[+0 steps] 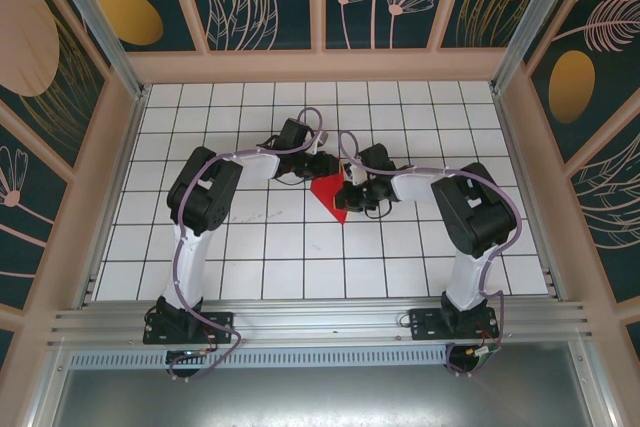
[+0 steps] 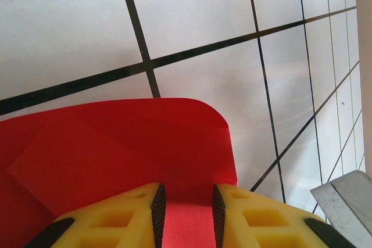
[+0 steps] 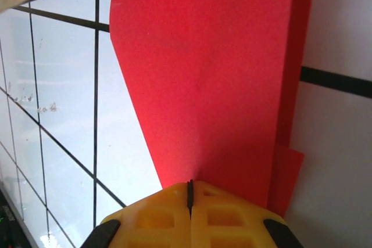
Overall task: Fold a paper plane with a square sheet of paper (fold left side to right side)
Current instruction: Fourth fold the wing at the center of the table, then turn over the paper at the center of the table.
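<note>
Red paper (image 1: 330,195), partly folded, lies between the hands: its end is pinched by the pressed-together right hand (image 3: 190,193) and straddled by the left hand (image 2: 186,213), slightly spread. Edges should be aligned before creasing.

Bright, even light fell from above. The white bench (image 1: 300,267) carried a soft sheen, and ahead of the left tool (image 2: 186,204) its tiles washed out to pale grey. The red paper (image 3: 221,74) just ahead of the right tool (image 3: 190,193) looked saturated and nearly textureless, with a darker shaded band along its right fold. Grid lines farthest from both tools bowed and softened. Top-view shadows were faint.
</note>
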Action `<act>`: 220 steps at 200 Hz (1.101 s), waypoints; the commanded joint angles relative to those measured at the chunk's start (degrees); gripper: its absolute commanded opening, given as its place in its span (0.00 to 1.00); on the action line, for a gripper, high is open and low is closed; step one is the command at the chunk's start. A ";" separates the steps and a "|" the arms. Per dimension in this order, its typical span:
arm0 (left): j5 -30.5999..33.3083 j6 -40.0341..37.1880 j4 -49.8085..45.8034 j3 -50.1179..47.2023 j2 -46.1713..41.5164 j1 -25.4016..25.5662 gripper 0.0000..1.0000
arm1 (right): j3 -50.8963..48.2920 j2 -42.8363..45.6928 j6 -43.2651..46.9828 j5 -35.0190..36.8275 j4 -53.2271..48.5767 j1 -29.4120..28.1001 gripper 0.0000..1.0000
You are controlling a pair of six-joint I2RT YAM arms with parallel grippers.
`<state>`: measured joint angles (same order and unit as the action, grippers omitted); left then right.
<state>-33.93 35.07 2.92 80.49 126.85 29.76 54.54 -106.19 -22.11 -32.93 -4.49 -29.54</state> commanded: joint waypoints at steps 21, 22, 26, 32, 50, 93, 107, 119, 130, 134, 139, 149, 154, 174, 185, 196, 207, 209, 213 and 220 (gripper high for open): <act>2.76 -1.04 -3.71 0.83 0.51 -0.67 0.36 | 2.85 3.23 -0.83 -1.88 -2.26 -0.36 0.00; 2.70 -1.00 -3.71 0.91 0.42 -0.67 0.36 | 2.81 3.38 -0.79 -1.75 -2.27 -0.31 0.00; 2.36 -0.97 -3.82 1.46 -0.01 -0.73 0.38 | 2.64 3.96 -0.79 -1.43 -2.23 -0.04 0.00; 1.55 -1.09 -3.93 2.09 -0.67 -0.75 0.40 | 2.23 5.22 -0.58 -1.21 -2.04 0.40 0.03; 0.02 -2.12 -5.86 6.20 -3.17 -0.97 0.44 | 0.24 9.20 0.13 0.55 -1.85 2.29 0.13; 1.29 -3.12 -7.57 8.10 -11.64 -3.21 0.55 | -5.32 18.20 2.07 3.49 2.65 6.85 0.35; 3.18 -2.74 -6.43 3.92 -15.24 -3.91 0.56 | -7.21 20.98 1.85 4.63 5.45 7.88 0.44; 4.48 -2.53 -5.57 -0.35 -17.79 -4.09 0.56 | -8.53 22.94 1.87 5.25 7.60 8.11 0.50; 4.64 -2.11 -4.38 -4.21 -19.39 -4.09 0.55 | -9.37 24.33 1.89 5.69 8.76 8.20 0.54; 4.19 -1.76 -3.43 -5.75 -19.79 -4.10 0.55 | -9.64 24.79 1.97 5.76 9.13 8.26 0.55; 3.30 -1.15 -2.05 -7.53 -20.07 -4.09 0.54 | -9.94 25.24 2.19 5.74 9.38 8.26 0.57; 1.09 0.16 0.82 -10.32 -20.10 -4.10 0.54 | -10.56 26.11 2.38 6.48 9.38 8.26 0.59; -0.18 0.54 1.99 -11.25 -19.79 -3.97 0.54 | -10.84 26.40 2.46 6.71 9.37 8.24 0.61; -2.78 0.36 3.73 -11.58 -17.71 -2.30 0.54 | -11.72 27.62 2.95 7.44 8.97 8.44 0.63; -3.59 0.68 4.20 -10.85 -15.86 -1.58 0.55 | -12.24 28.33 2.99 7.54 8.82 8.50 0.64; -3.39 1.48 4.46 -10.13 -13.92 -1.29 0.55 | -12.69 29.05 3.03 7.57 8.66 8.52 0.65; -3.38 2.15 5.34 -9.79 -12.42 -1.13 0.55 | -13.00 29.88 3.11 8.01 8.21 8.53 0.65; -3.41 2.19 5.52 -9.75 -12.13 -1.13 0.55 | -13.04 30.05 3.12 8.04 8.10 8.49 0.65; -3.46 2.34 5.72 -9.56 -11.56 -1.02 0.55 | -13.31 30.45 3.20 8.10 8.00 8.60 0.65; -3.59 2.50 5.71 -9.01 -10.60 -0.82 0.55 | -13.47 30.96 3.30 8.20 7.71 8.68 0.66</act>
<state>-35.59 35.97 4.78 69.49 113.62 28.49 42.28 -78.15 -19.97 -25.96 2.63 -21.41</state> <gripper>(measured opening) 0.548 0.650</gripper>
